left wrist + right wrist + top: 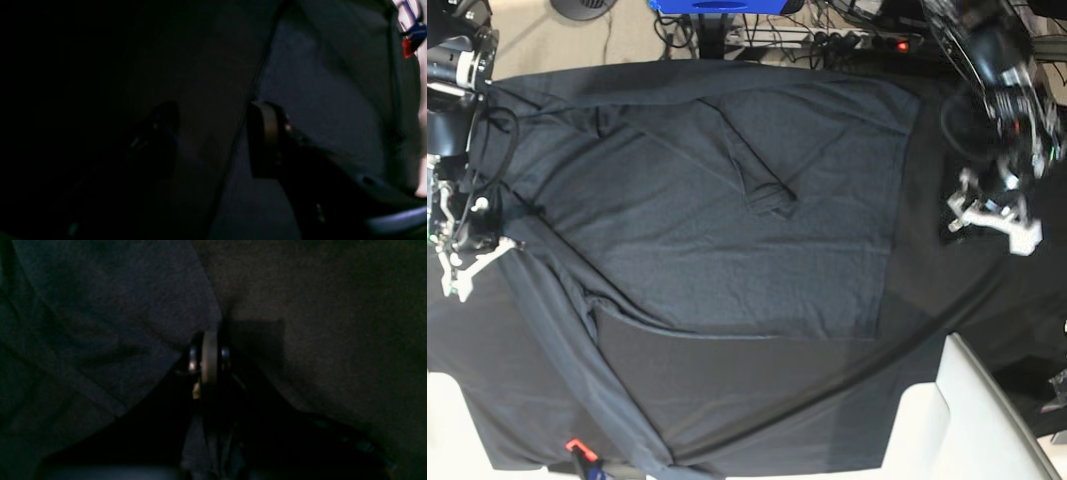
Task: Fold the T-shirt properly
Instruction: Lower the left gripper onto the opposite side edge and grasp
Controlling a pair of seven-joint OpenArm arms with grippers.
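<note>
Black cloth (757,400) covers the whole table in the base view, smoother and darker than the garment lying on it, with pale floor showing at the lower corners and a tangle of cables (847,30), a blue object (717,6) and a power strip with a red light (905,44) along the top edge. Spread over the upper and middle part of that frame is the T-shirt (727,240), a plain charcoal-grey knit with a faint heather; its body lies mostly flat, a small fold of fabric is turned over near its centre, and a long strip of it trails down the left side toward the bottom edge, where a small red tag (574,445) shows. Nothing lies on top of the shirt. At the left edge of the base view the right gripper (467,262) sits at the shirt's margin; the right wrist view alone shows its pads (209,356) pressed flat together, clenched, right at the corner of a grey fold, though whether any cloth is pinched between them I cannot tell. At the right of the base view the left gripper (989,212) is blurred and off the shirt, over the black cloth. The left wrist view, very dark, shows its fingers (263,140) standing apart, released, with a cloth edge running between them and nothing held.
</note>
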